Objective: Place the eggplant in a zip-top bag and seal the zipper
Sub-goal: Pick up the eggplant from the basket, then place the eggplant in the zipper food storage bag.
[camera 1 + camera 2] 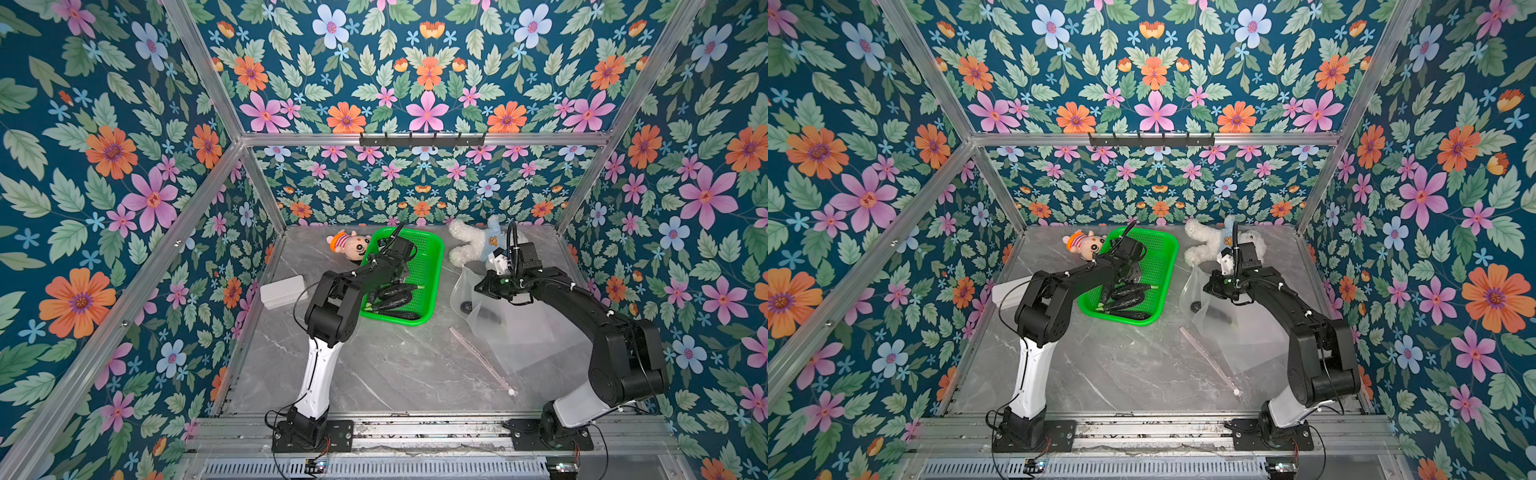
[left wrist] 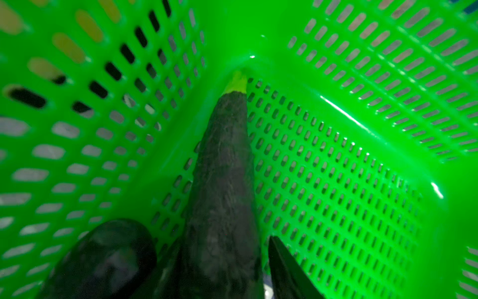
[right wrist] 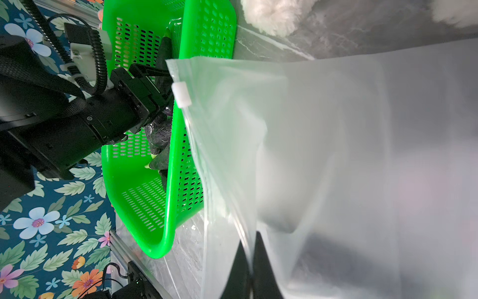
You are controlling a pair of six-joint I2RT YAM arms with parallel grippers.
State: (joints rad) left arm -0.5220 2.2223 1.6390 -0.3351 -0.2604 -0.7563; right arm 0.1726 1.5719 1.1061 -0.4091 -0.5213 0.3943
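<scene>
Several dark eggplants (image 1: 395, 294) lie in a green basket (image 1: 424, 257). My left gripper (image 2: 222, 240) reaches down into the basket, and one eggplant (image 2: 222, 168) lies lengthwise between its jaws. A thin gap still shows beside one finger (image 2: 284, 269). To the right, the translucent zip-top bag (image 1: 528, 332) lies partly on the table. My right gripper (image 3: 249, 248) is shut on its mouth edge and holds that edge raised. The white slider (image 3: 181, 94) sits on the raised edge near the basket. A pale-pink zipper strip (image 1: 482, 359) runs along the table.
A small doll (image 1: 351, 245) lies at the back, left of the basket, and a white plush toy (image 1: 478, 241) lies behind the bag. A white box (image 1: 284, 291) sits by the left wall. A second eggplant (image 2: 103, 259) lies right beside the left gripper.
</scene>
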